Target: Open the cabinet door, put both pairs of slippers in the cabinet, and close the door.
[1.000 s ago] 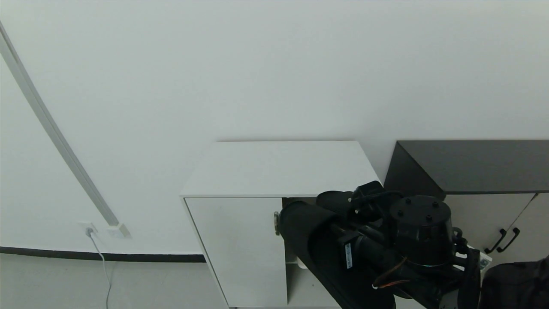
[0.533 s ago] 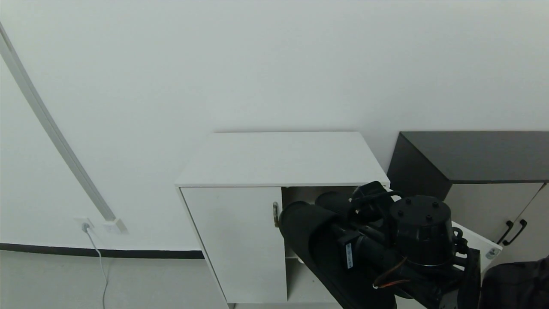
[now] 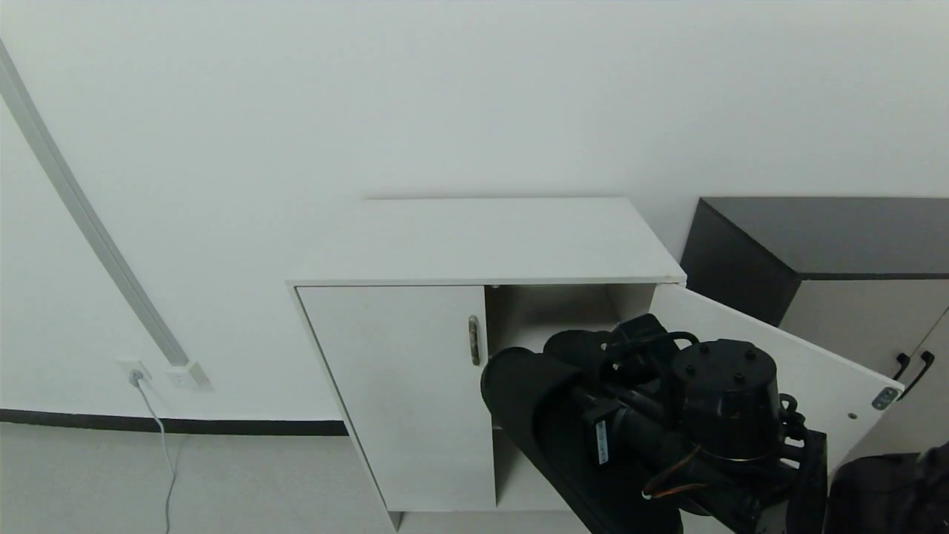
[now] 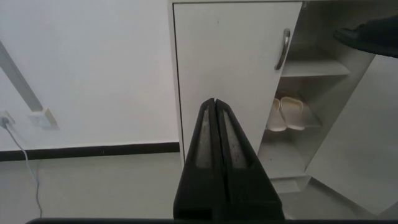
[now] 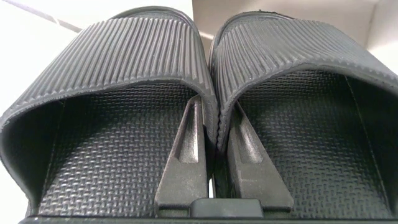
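Observation:
A white cabinet (image 3: 482, 237) stands against the wall, its left door (image 3: 400, 386) closed and its right door (image 3: 786, 371) swung open. In front of the opening, my right arm holds up a pair of black slippers (image 3: 530, 400). My right gripper (image 5: 214, 165) is shut on the two slippers' adjoining inner walls, one finger inside each black slipper (image 5: 124, 93). A pair of white slippers (image 4: 286, 113) lies on a lower shelf inside the cabinet. My left gripper (image 4: 215, 124) is shut and empty, low and facing the closed door (image 4: 230, 68).
A dark-topped cabinet (image 3: 823, 237) with black handles stands just right of the open door. A wall socket with a cable (image 3: 133, 371) sits at the left, above bare floor (image 3: 185, 489). A grey duct (image 3: 81, 215) runs down the wall.
The head camera has shifted: the cabinet now sits higher and larger in the picture, and more of the open right door shows. The right arm with the black slippers keeps its place in the picture.

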